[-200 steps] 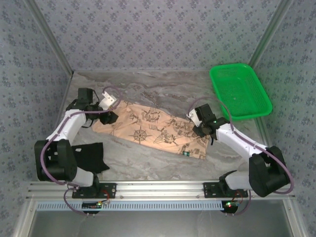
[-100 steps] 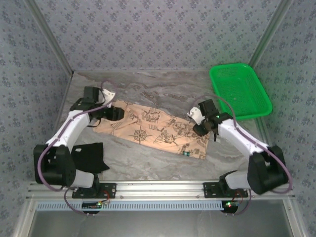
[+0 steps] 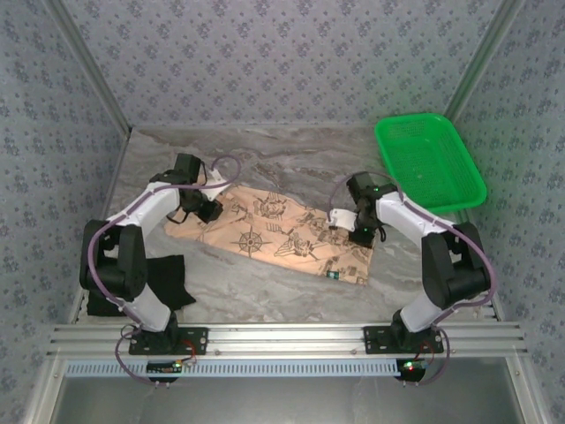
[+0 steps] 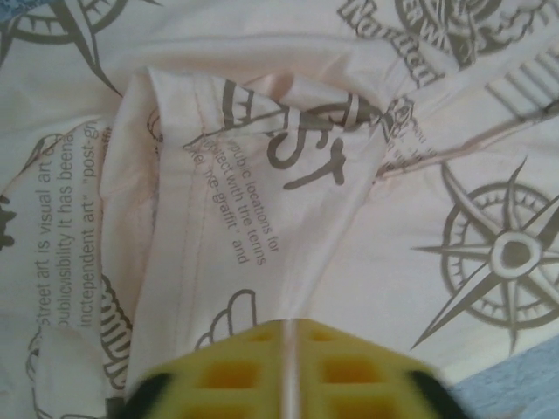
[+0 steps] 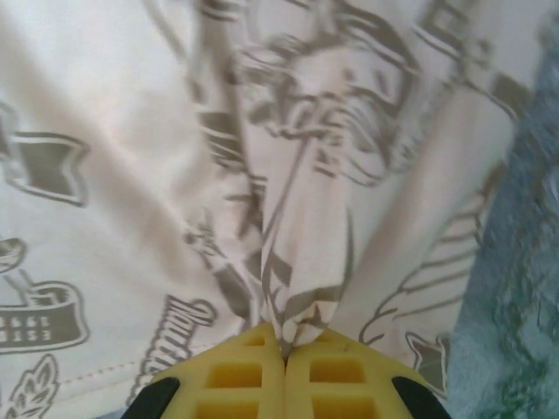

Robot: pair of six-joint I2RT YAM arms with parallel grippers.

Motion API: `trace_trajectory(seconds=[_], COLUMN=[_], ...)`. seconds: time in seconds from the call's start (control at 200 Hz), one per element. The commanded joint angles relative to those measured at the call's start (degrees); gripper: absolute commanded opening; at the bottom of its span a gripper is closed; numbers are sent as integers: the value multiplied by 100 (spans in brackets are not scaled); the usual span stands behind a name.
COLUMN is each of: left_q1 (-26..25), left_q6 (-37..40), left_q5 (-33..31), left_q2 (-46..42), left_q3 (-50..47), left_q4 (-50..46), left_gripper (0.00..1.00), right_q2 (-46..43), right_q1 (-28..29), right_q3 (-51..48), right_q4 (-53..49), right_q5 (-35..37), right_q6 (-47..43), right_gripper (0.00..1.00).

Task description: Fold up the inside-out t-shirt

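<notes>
The inside-out t-shirt (image 3: 274, 234) lies as a long peach-tan strip with dark compass and ship prints, running from back left to front right across the table. A small dark label (image 3: 333, 275) shows near its front right corner. My left gripper (image 3: 210, 210) is down over the strip's left end. In the left wrist view its yellow jaws (image 4: 293, 336) are nearly shut above the shirt (image 4: 262, 218). My right gripper (image 3: 346, 228) is on the right end. The right wrist view shows it (image 5: 284, 342) shut on a pinched ridge of the shirt (image 5: 175, 175).
A green plastic basket (image 3: 430, 163) stands at the back right corner. A plain black garment (image 3: 163, 281) lies near the left arm's base. Bare marbled tabletop (image 3: 291, 150) stretches behind the shirt. Patterned walls close off the back and both sides.
Both grippers have swung inward and down at the shirt's ends. Their jaws, open before, have closed, the right pair on a fold of fabric. The shirt has barely moved.
</notes>
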Motion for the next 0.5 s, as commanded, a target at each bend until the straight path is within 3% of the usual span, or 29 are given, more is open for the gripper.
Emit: trace_trajectory(seconds=[0.0, 0.155, 0.215, 0.245, 0.29, 0.375, 0.435, 0.495], left_q1=[-9, 106, 180, 228, 327, 567, 701, 806], left_q6=[586, 619, 398, 203, -215, -1203, -2349, -3121], left_q5=[-37, 48, 151, 230, 384, 1056, 1241, 1522], left_q2=[86, -104, -286, -376, -497, -630, -646, -619], left_q3=[103, 13, -56, -94, -140, -183, -234, -268], left_q4=[-318, -566, -533, -486, -409, -324, -28, 60], left_gripper=[0, 0, 0, 0, 0, 15, 40, 47], right_q2=[-487, -621, -482, -406, -278, -84, -174, -476], right_q1=[319, 693, 817, 854, 835, 672, 588, 524], right_q3=[-203, -399, -486, -539, -586, -377, -234, -161], right_q4=[-155, -760, -1090, -1210, -1255, -1483, -1513, -1343], right_q5=[276, 625, 646, 640, 816, 1038, 1039, 791], right_q6=[-726, -840, -674, -547, -373, -24, 179, 341], right_gripper=[4, 11, 21, 31, 33, 33, 33, 33])
